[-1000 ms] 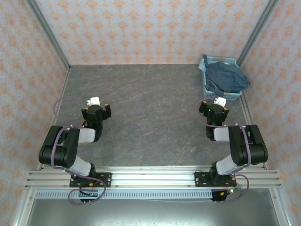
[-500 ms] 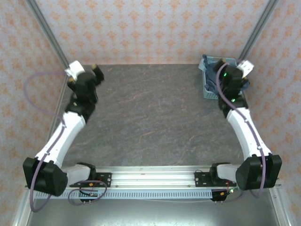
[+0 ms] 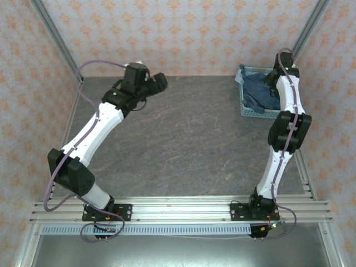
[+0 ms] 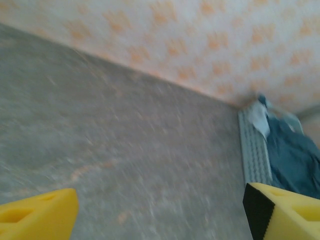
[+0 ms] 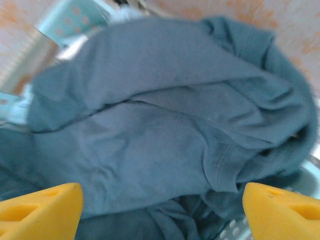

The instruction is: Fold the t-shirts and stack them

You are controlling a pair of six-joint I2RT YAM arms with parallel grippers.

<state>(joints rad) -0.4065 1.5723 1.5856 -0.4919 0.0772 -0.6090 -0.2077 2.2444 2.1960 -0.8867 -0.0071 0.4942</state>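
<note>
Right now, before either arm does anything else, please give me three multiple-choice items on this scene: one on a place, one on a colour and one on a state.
1. Where is the dark t-shirt?
A) spread out flat on the table
B) heaped in the basket
C) hanging on the wall

2. What colour is the basket?
A) light blue
B) red
C) black

3. How is the right end effector?
A) shut on the shirt
B) shut and empty
C) open above the shirt

Answers:
1 B, the cloth lies bunched inside the basket walls.
2 A, its slatted wall is pale blue.
3 C, its yellow fingers stand wide apart with the shirt beyond them.
</note>
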